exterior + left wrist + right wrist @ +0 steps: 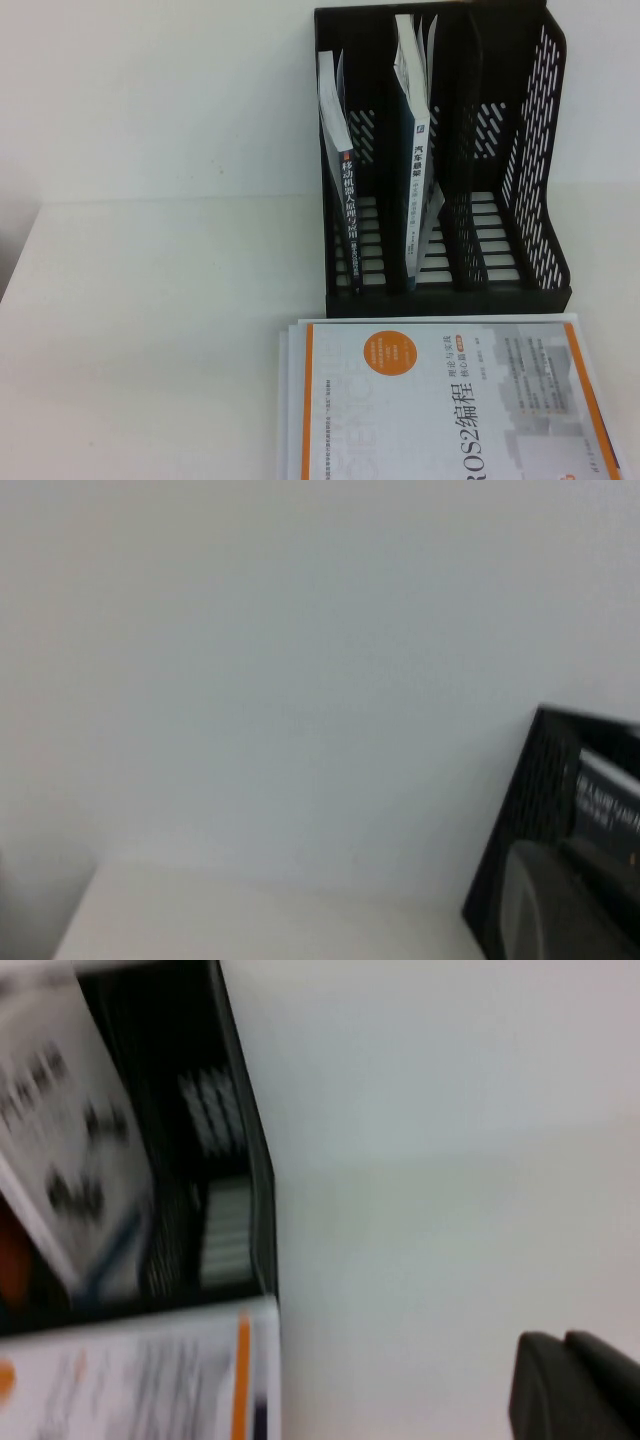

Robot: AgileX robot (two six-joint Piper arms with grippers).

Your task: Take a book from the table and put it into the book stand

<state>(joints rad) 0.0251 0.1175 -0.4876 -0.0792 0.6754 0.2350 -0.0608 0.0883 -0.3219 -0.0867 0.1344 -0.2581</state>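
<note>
A black book stand (540, 150) with several slots stands at the back right of the white table. Two books stand in it: one with a dark red-marked spine (348, 215) in the left slot and one with a white spine (418, 175) in the second slot. A white and orange book (440, 400) lies flat on top of a small stack in front of the stand. Neither arm shows in the high view. My left gripper (560, 900) is high beside the stand's corner (530, 790). My right gripper (563, 1342) is shut and empty, apart from the stand (240, 1090) and the flat book (130, 1380).
The white table (150, 330) stretches to the left of the stand and the stack. A pale wall rises behind the table. The table's left edge slants in at the far left.
</note>
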